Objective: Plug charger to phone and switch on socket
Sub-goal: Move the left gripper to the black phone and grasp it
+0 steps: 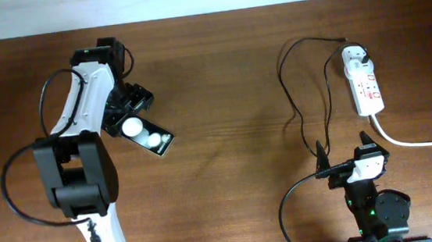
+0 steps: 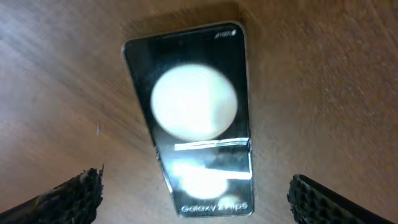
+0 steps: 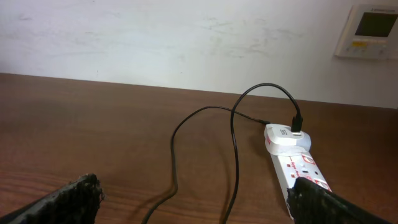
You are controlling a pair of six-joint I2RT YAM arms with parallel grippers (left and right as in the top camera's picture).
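Left claw [image 2: 194,182]: jaws spread wide, nothing held. Phone [image 2: 196,118] lies flat and screen up right below it, between the jaws and running forward. The lettered end is nearest and reads Galaxy Z Flip. There's a clear gap on each side, no contact.

Handling guess: glossy glass, slippery and scratch-prone, a thin slab with little edge to catch. Pinch the long edges mid-body and keep off the screen. It probably needs pinning while the plug goes in, or it'll skate on the desk [image 2: 323,74].

Right claw [image 3: 194,186]: also wide open and empty. Charger cable [image 3: 235,143] runs as two black strands from between the jaws, forward. Can't tell where the plug tip is, no view resolves it. The cable looks light and limp and will flop and twist. Take it on the stiff plug body just behind the tip, not on the cord.

Power strip [image 3: 301,171] starts just ahead of the right jaw and runs away from the claw. The mains cord [image 1: 418,142] leaves its near end. The white adapter [image 3: 287,138] sits at its far end, where the cable lands. The strip looks light and may slide under a switch push, so press straight down.
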